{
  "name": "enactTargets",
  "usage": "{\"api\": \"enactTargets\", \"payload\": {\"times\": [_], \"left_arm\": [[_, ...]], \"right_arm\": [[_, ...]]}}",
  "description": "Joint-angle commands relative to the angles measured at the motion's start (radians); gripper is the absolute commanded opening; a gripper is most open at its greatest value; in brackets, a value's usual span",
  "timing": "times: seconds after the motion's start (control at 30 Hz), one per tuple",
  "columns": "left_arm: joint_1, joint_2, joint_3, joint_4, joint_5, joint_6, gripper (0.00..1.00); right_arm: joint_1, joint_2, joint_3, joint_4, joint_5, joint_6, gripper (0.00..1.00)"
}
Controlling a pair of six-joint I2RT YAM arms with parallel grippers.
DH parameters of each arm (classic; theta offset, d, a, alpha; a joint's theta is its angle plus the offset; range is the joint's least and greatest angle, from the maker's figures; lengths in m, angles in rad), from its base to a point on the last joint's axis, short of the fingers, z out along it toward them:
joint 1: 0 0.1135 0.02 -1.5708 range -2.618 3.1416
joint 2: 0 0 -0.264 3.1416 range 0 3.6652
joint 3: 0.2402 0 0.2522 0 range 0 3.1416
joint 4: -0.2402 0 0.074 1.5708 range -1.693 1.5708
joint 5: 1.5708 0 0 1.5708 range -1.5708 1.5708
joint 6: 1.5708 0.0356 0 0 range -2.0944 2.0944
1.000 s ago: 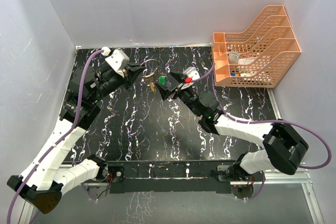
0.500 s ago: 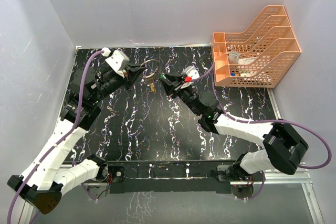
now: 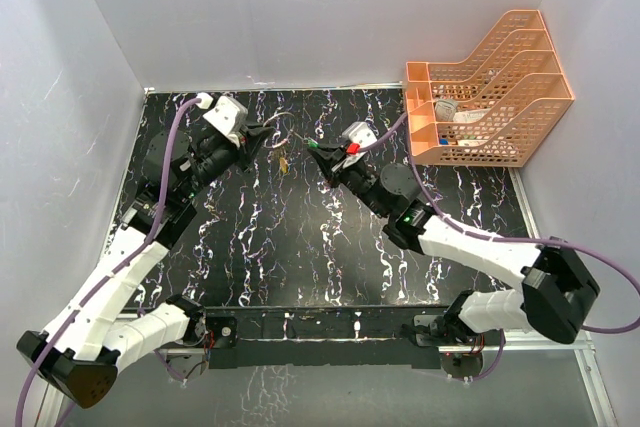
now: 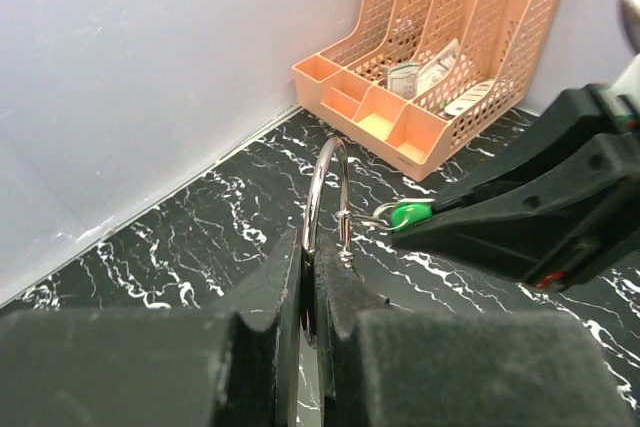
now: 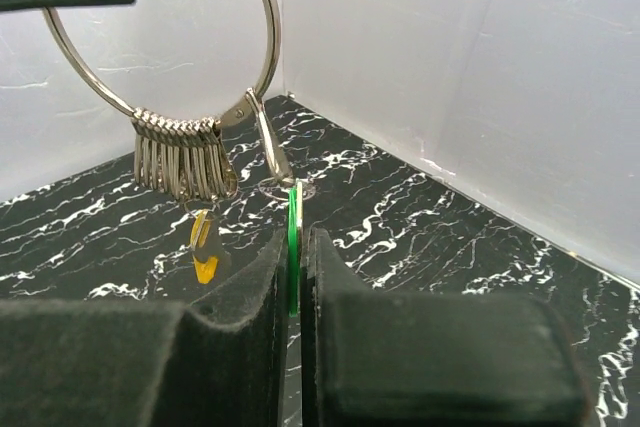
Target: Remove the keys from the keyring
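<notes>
One thin silvery wire keyring (image 4: 317, 187), one green-headed key (image 5: 294, 237), one yellow-headed key (image 5: 204, 252), one peach plastic mesh file rack (image 3: 520, 67) with four slots.

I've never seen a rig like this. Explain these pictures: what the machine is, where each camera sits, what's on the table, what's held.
Two robot arms are bolted at the table's near edge, each ending in a two-finger gripper. The wide picture looks down from above; the other two come from cameras on the wrists, looking along the fingers. On the black marbled table stands a peach file organiser. The left gripper is shut on a silvery keyring, held off the table. The right gripper is shut on the green-headed key attached to it. A yellow-headed key dangles from the ring too.
</notes>
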Motion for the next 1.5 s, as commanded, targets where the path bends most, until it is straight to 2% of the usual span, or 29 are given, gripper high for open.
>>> {"api": "enactTargets", "payload": {"times": [0.0,0.1,0.13,0.23,0.33,0.53,0.83,1.0,1.3,1.47], "left_arm": [[-0.004,-0.011,-0.008,0.052,-0.09,-0.002,0.06],[-0.004,0.005,-0.012,0.039,-0.106,0.0,0.27],[-0.004,0.009,-0.018,0.038,-0.106,0.002,0.31],[-0.004,0.014,-0.043,0.048,-0.098,0.004,0.36],[-0.004,0.016,-0.066,0.069,-0.107,0.0,0.39],[-0.004,0.02,-0.114,0.142,-0.112,-0.003,0.42],[-0.004,0.035,-0.193,0.418,-0.043,-0.034,0.51],[-0.004,0.08,-0.16,0.454,0.019,-0.068,0.51],[-0.004,0.131,-0.217,0.623,0.225,-0.158,0.53],[-0.004,0.144,-0.246,0.707,0.231,-0.214,0.54]], "right_arm": [[-0.005,-0.093,0.089,-0.151,0.028,-0.068,0.0],[-0.005,-0.102,0.197,-0.357,0.062,-0.128,0.0],[-0.004,-0.099,0.245,-0.432,0.073,-0.169,0.0],[-0.003,-0.084,0.365,-0.619,0.087,-0.305,0.0],[-0.002,-0.073,0.467,-0.76,0.134,-0.359,0.0],[0.003,-0.053,0.578,-0.907,0.143,-0.468,0.0],[0.009,-0.048,0.588,-0.926,0.123,-0.531,0.0],[0.011,-0.055,0.579,-0.913,0.129,-0.553,0.0],[0.013,-0.058,0.552,-0.859,0.135,-0.588,0.0],[0.014,-0.056,0.548,-0.848,0.139,-0.582,0.0]]}}
